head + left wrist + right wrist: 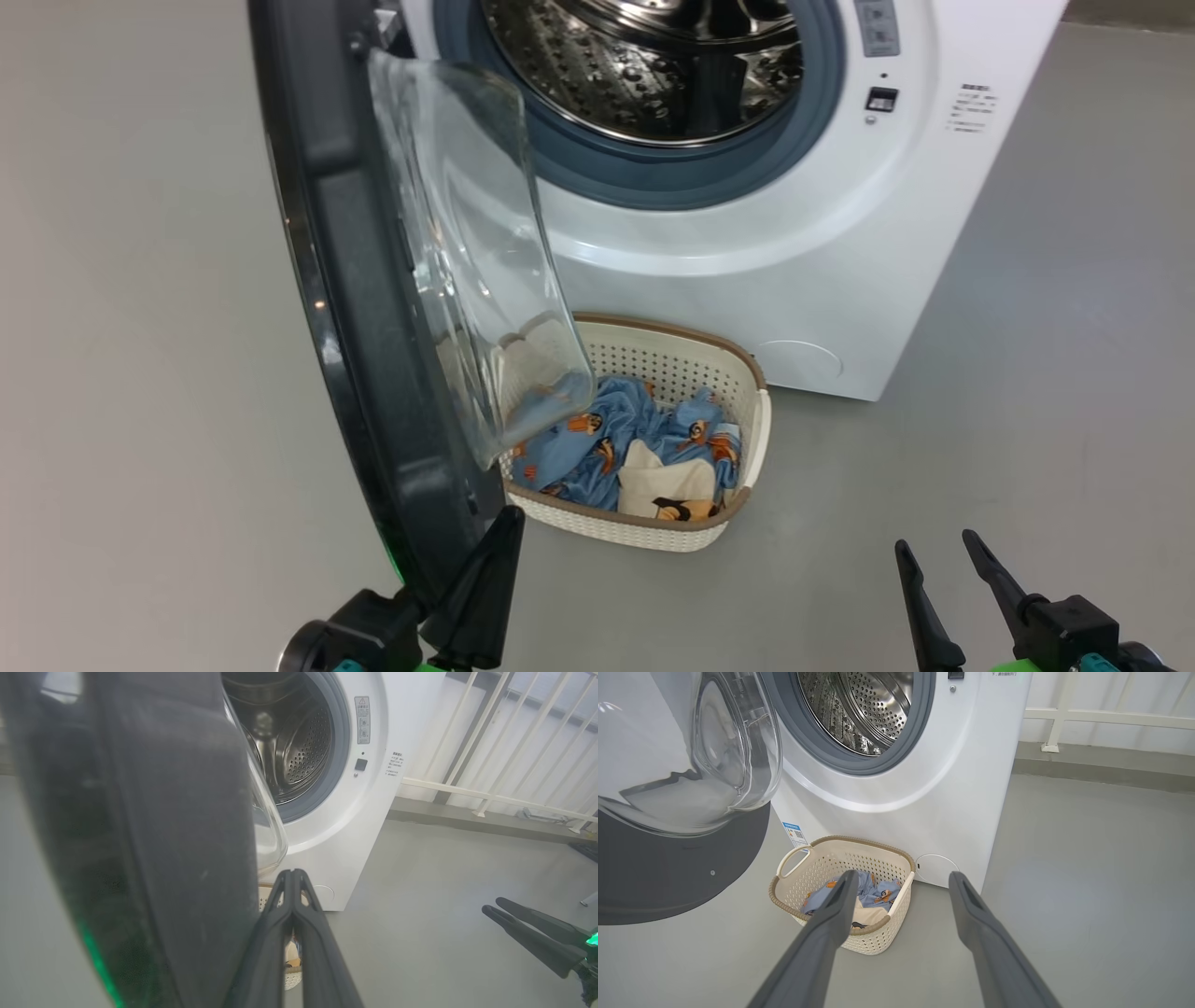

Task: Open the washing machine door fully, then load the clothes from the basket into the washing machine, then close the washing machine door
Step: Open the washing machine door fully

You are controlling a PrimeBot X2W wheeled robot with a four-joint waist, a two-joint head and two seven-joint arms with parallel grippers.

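Left jaws closed beside door [359, 280] | right jaws spread, facing basket [758, 429]

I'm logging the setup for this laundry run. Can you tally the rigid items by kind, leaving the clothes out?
Washing machine: 1
Door: 1
Basket: 1
Tools: 2 (left tool shut, right tool open)
Total: 5
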